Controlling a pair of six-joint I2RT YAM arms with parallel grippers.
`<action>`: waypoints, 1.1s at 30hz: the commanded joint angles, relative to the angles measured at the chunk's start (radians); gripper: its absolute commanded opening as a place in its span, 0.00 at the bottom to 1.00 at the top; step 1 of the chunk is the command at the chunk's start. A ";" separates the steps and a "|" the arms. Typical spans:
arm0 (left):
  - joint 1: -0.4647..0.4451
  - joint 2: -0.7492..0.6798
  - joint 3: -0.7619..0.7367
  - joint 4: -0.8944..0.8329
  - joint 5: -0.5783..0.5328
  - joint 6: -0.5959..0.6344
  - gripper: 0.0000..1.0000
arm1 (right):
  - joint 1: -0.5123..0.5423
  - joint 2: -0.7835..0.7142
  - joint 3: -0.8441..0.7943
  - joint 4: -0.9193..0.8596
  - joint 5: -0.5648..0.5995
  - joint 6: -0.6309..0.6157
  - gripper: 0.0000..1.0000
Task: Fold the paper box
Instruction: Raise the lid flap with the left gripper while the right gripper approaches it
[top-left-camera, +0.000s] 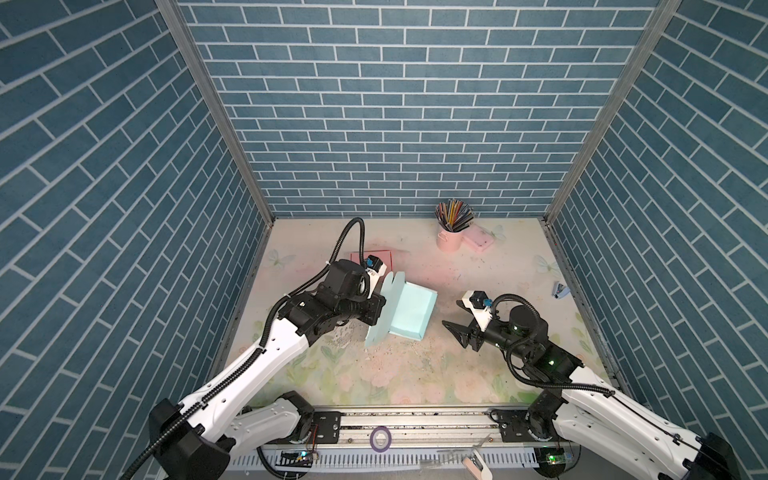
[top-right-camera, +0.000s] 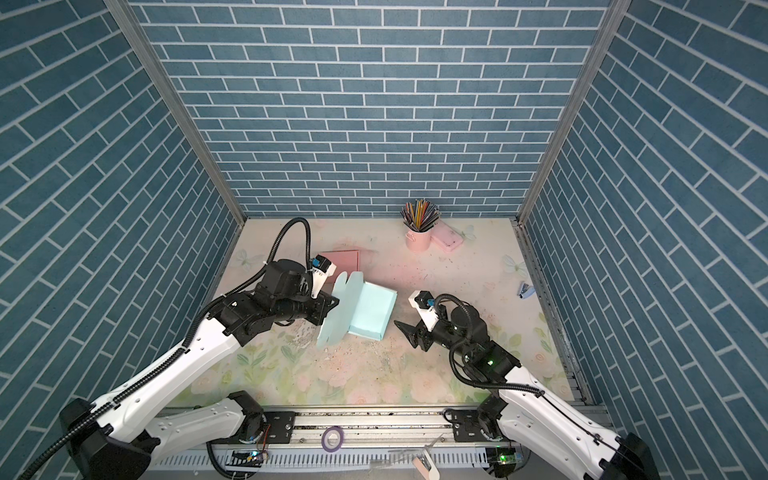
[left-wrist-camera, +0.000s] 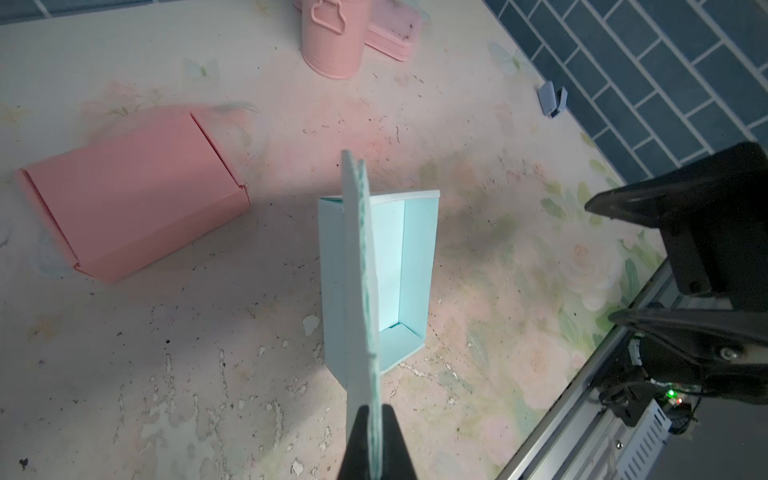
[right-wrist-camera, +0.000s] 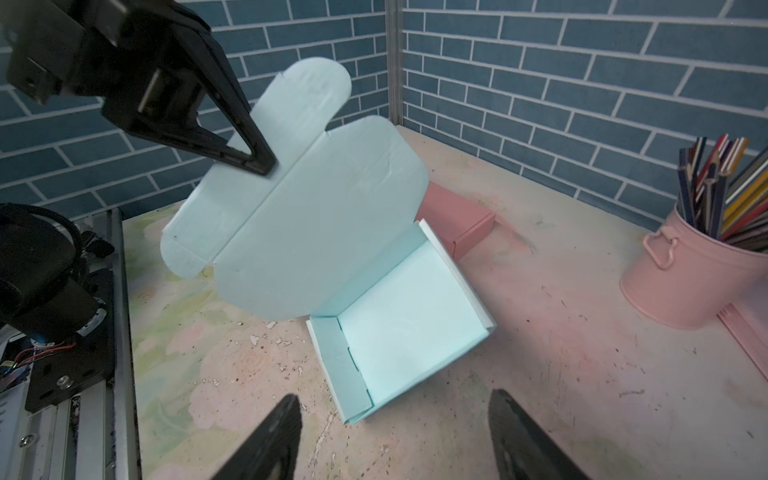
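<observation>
The light blue paper box (top-left-camera: 411, 311) is held tilted above the floral surface (top-left-camera: 415, 374) a little left of the middle, between the two arms. Its tray lies open with the walls already up. The lid flap (right-wrist-camera: 316, 232), with rounded ears, stands nearly upright along the tray's left side. The left jaws are pinched shut on the lid flap's upper edge. The right jaws stand wide apart and empty, well above the surface just right of the box, pointing at it but not touching it. A closed pink box (left-wrist-camera: 133, 199) lies beyond the left arm. At the back, a little right of centre, stand a pink bucket of coloured pencils (top-left-camera: 449, 241) and, just beside it, a pink case (top-left-camera: 478, 240). A small stapler (top-left-camera: 559, 289) lies at the right edge.
</observation>
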 joint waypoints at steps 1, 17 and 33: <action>0.005 -0.010 0.043 -0.076 0.074 0.106 0.00 | 0.006 0.047 0.098 0.023 -0.102 -0.117 0.72; -0.039 0.102 0.152 -0.279 0.129 0.334 0.01 | -0.032 0.189 0.200 -0.006 -0.230 -0.311 0.74; -0.170 0.269 0.233 -0.353 0.096 0.430 0.01 | -0.102 0.260 0.166 0.037 -0.350 -0.310 0.74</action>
